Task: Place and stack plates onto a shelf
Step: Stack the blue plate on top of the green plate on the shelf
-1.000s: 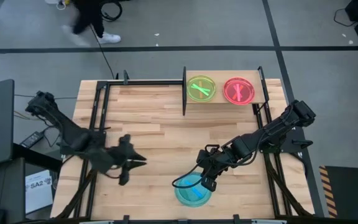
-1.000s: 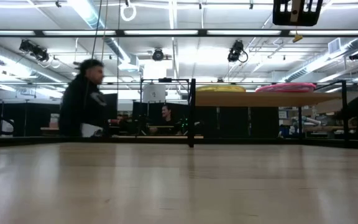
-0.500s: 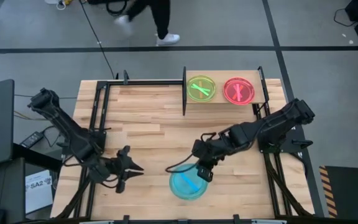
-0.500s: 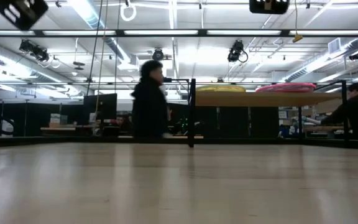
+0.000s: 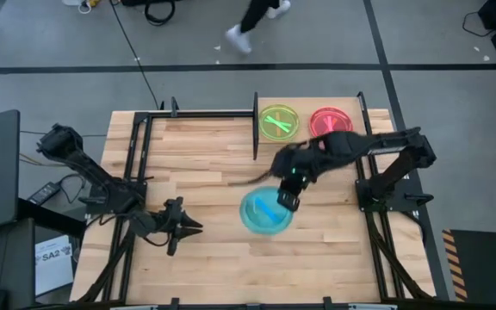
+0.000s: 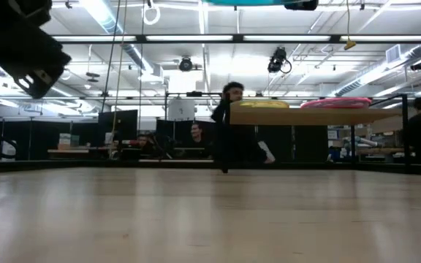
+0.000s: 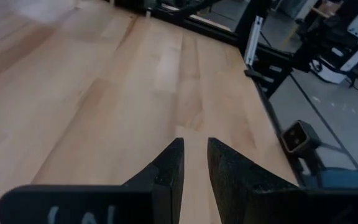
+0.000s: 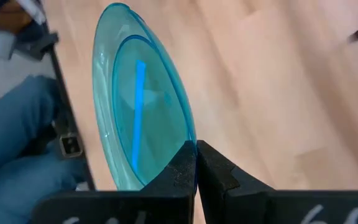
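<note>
My right gripper is pinching the teal plate by its rim above the counter, near the shelf; my left gripper is waiting, fingers narrowly parted.

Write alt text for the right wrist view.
The right gripper pinches the rim of a round translucent teal plastic plate, held tilted above the light wooden tabletop; a brighter stripe crosses the plate's centre.
</note>
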